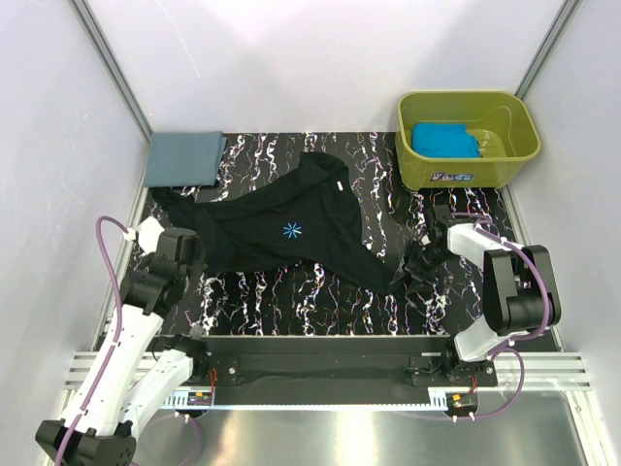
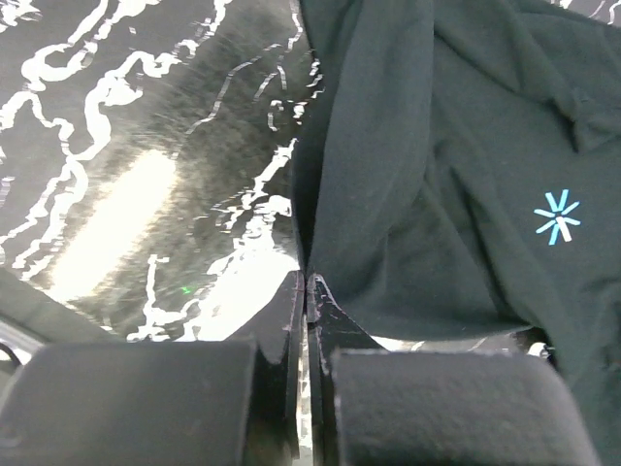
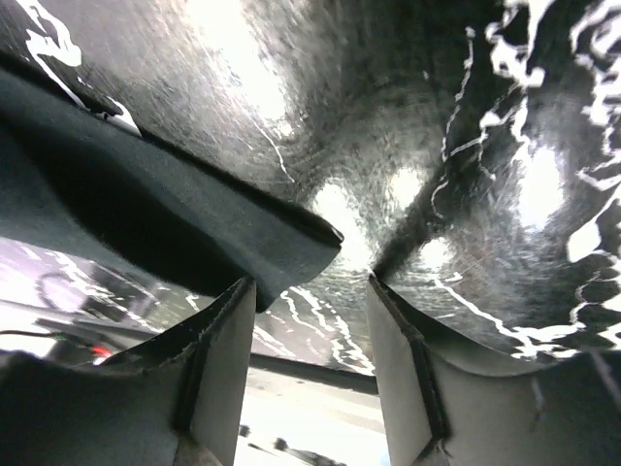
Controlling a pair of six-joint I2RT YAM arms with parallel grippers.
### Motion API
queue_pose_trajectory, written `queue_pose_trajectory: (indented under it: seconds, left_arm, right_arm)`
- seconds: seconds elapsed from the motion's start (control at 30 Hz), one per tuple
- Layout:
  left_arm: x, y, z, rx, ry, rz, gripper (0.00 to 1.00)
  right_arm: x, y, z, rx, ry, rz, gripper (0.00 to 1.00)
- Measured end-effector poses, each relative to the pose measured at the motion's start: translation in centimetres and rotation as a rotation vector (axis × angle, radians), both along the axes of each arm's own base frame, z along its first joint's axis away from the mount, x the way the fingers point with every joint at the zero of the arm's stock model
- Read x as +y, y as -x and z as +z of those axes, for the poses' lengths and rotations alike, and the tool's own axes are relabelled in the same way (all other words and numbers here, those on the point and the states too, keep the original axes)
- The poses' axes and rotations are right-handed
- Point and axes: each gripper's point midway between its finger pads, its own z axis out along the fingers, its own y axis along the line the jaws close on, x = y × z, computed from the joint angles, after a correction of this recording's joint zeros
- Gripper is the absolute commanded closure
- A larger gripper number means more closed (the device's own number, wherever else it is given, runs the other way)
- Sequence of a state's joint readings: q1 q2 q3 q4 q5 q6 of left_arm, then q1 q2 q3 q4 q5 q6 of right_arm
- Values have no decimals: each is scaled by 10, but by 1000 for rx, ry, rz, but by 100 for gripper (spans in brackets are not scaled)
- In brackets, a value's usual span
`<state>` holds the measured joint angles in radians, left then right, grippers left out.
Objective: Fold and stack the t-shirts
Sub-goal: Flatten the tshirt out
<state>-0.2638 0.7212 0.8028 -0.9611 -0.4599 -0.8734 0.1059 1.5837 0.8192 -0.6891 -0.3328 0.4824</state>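
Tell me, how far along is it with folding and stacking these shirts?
About a third. Done: the grey-blue shirt lies folded at the far left corner of the table. In hand: the black shirt is stretched out unfolded, the left jaws shut on its edge, the right jaws open at its opposite corner. Still to do: the turquoise shirt, bunched in the green tub, and stacking all three.

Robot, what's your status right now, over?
Left gripper shut on black t-shirt edge. Right gripper open at its opposite corner. Shirt spread out, unfolded. Grey t-shirt folded, back left. Nothing lying on it.
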Motion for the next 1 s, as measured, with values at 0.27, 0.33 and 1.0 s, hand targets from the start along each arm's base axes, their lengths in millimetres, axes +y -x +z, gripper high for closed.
queue_pose_trajectory:
  seconds: [0.27, 0.33, 1.0]
  left_arm:
    - [5, 10, 2, 10, -36, -27, 100]
    - [5, 10, 4, 8, -39, -32, 100]
    - [16, 4, 49, -87, -113, -50, 100]
  right_arm:
    - [3, 3, 0, -29, -23, -144, 51]
    - [3, 2, -1, -38, -26, -177, 55]
    - [-8, -28, -2, -110, -6, -342, 100]
